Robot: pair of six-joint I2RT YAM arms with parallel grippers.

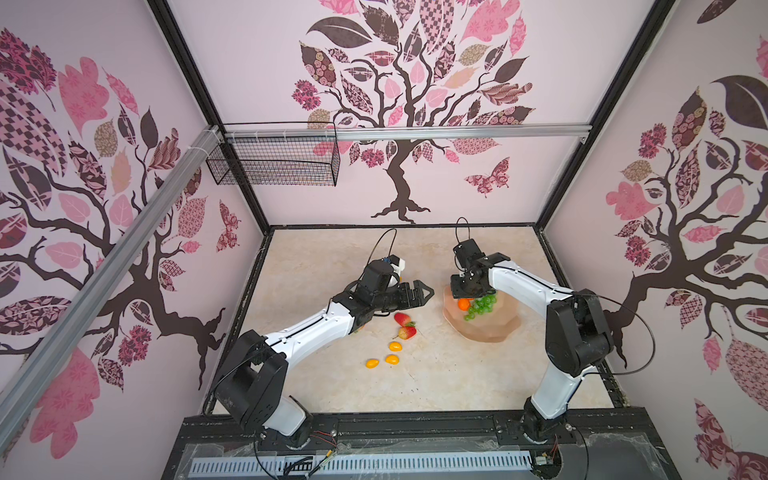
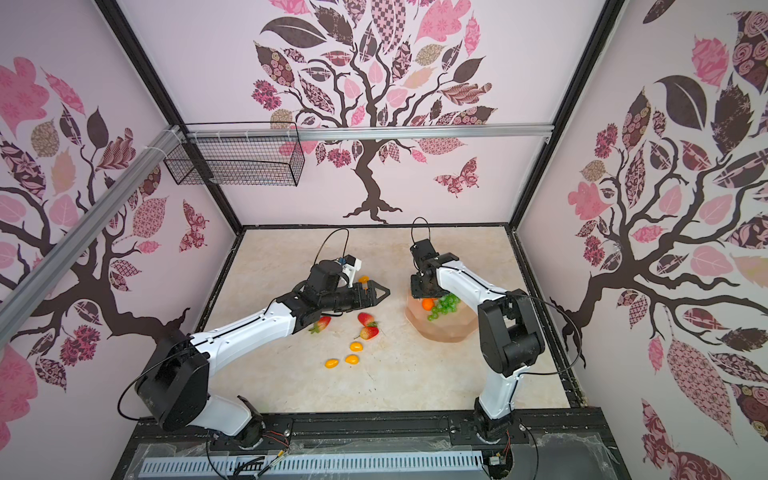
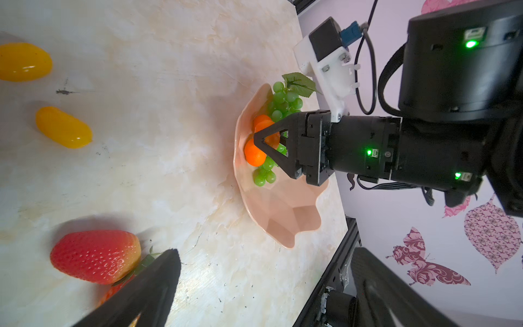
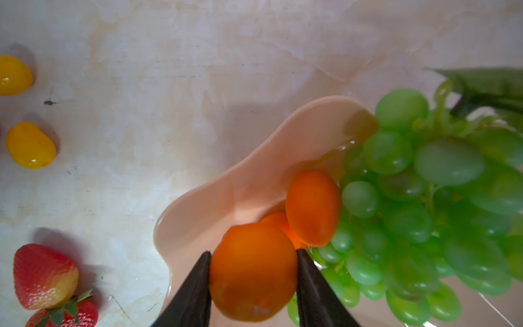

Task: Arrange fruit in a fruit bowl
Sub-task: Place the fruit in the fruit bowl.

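The peach-pink fruit bowl stands right of centre, holding a green grape bunch and an orange fruit. My right gripper points down into the bowl's far left part, shut on a round tangerine beside the grapes. My left gripper hovers open with nothing between its fingers, left of the bowl and just beyond two strawberries. A third strawberry lies under the left arm. Three yellow-orange ovals sit on the table nearer the front.
A small orange fruit shows behind the left gripper. A black wire mesh basket hangs on the back rail at upper left. Black frame rails edge the marble table; bare table lies in front and at the back.
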